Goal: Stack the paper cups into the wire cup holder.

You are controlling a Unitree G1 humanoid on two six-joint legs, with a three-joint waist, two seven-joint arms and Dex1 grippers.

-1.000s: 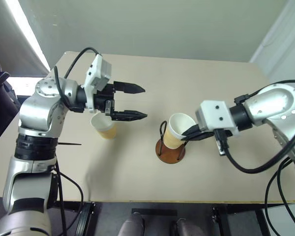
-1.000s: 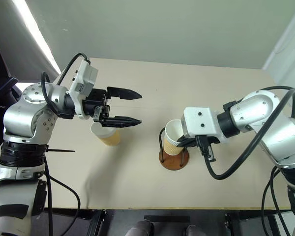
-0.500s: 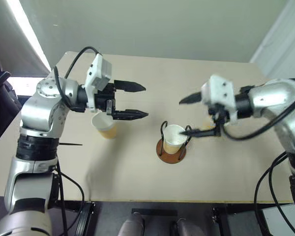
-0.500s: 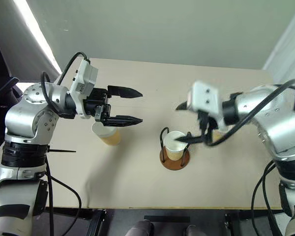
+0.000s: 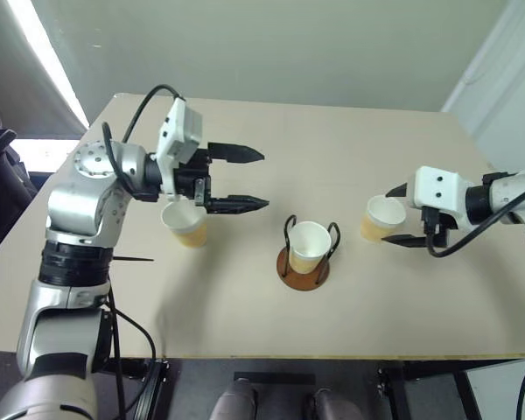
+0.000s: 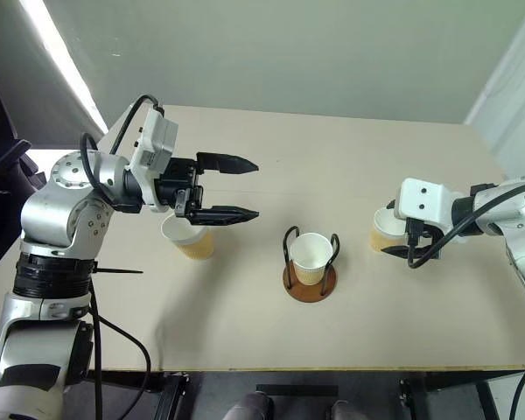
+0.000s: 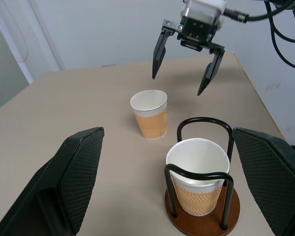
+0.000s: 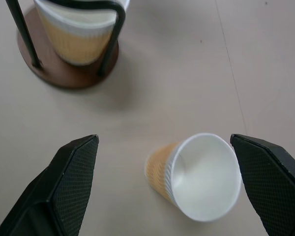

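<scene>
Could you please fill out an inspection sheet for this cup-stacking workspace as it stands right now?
Surface: beige table, bare apart from the job's things.
Job's things: wire cup holder near the table's middle with one paper cup seated upright inside it; second cup upright on the robot's left; third cup upright on the right.
Clutter: nothing seen.
Grippers: left tool open, empty, hovering level above and beside the left cup; right tool open, its fingers still above and short of the third cup, not closed on it.
Cables: black cables looped along both arms, off the table.
Surroundings: pale wall behind; a bright strip at the far left.
</scene>
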